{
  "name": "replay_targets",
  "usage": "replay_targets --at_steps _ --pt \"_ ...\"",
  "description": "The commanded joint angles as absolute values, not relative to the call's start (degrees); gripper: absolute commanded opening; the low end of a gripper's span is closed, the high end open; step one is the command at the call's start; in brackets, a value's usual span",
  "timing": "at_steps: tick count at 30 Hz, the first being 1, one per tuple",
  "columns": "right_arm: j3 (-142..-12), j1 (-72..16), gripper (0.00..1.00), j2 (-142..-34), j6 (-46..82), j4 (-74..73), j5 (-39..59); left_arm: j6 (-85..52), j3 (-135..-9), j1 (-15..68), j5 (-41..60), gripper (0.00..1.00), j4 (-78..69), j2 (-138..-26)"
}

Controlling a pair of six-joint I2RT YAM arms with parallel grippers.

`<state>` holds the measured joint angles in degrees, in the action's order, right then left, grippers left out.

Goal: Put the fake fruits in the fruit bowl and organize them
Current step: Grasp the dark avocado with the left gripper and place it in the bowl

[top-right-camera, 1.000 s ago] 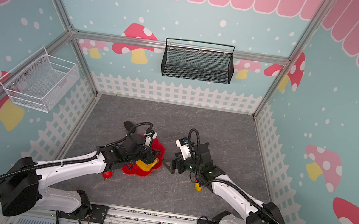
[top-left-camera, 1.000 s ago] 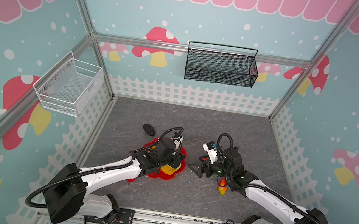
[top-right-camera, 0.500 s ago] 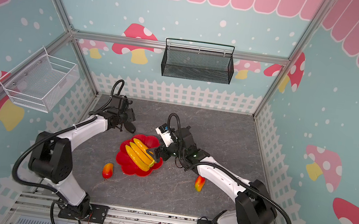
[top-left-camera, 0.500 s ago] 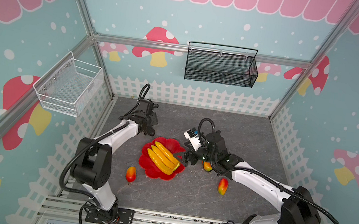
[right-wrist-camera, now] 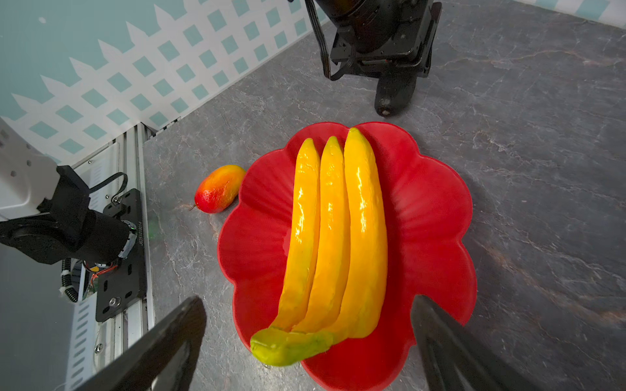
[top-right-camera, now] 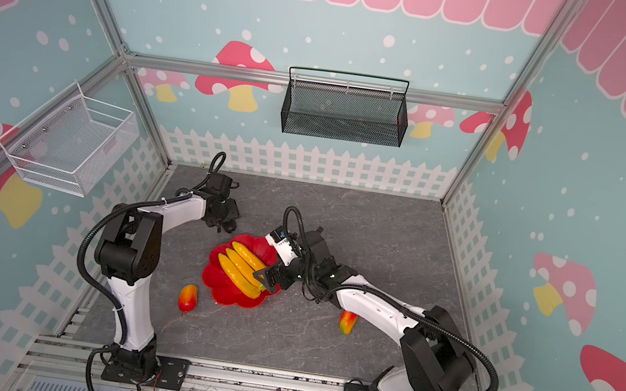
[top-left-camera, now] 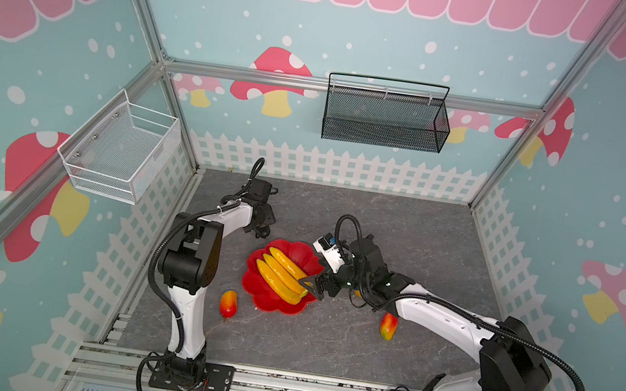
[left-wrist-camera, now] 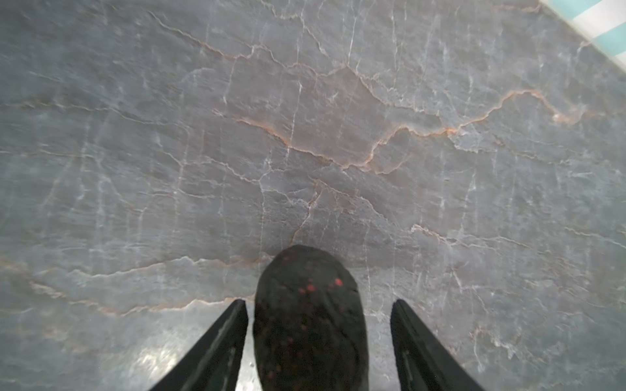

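Left gripper fingers, part-open, straddle the avocado ungripped. Right gripper fingers wide, empty. Uneven closure could roll the avocado away.

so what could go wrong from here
The left gripper straddles the dark avocado, jaws open; closing could nudge it so it rolls away. The banana bunch fills the middle of the shallow red bowl, stem at the rim, so mangoes added later may roll off. The open right gripper flanks that stem and might snag it.
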<state>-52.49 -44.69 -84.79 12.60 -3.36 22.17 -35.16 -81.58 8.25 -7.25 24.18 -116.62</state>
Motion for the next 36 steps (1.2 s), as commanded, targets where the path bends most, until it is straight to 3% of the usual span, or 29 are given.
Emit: replay_targets --at_steps 1,6,13,21,28,31,36 --pt "-51.69 -45.16 0.98 -84.94 10.42 -2.28 21.45 -37.92 -82.70 7.75 -7.27 0.62 24.83 -118.54" --pt "-50.59 -45.12 0.98 -83.46 10.70 -2.25 20.93 -38.27 -82.87 7.74 -7.14 0.57 24.83 -119.00" --pt "-48.08 -45.16 0.98 -79.69 12.29 -2.35 20.17 -38.23 -78.17 7.65 -6.31 0.38 21.28 -112.18" --pt "-44.38 -45.13 0.98 -75.97 11.67 -2.82 21.84 -35.86 -59.43 13.11 -10.79 0.37 25.03 -87.30" --pt "-43.26 -45.41 0.98 -74.58 10.96 -3.26 23.96 -44.79 -43.39 23.16 -12.49 0.37 35.28 -67.57" --pt "-42.25 -45.68 0.98 -73.97 11.88 -4.54 24.77 -48.99 -38.59 26.30 -11.93 0.36 36.15 -61.66" --pt "-40.80 -46.10 0.98 -72.87 13.09 -5.42 24.53 -48.82 -36.13 26.54 -9.61 0.37 33.31 -61.10"
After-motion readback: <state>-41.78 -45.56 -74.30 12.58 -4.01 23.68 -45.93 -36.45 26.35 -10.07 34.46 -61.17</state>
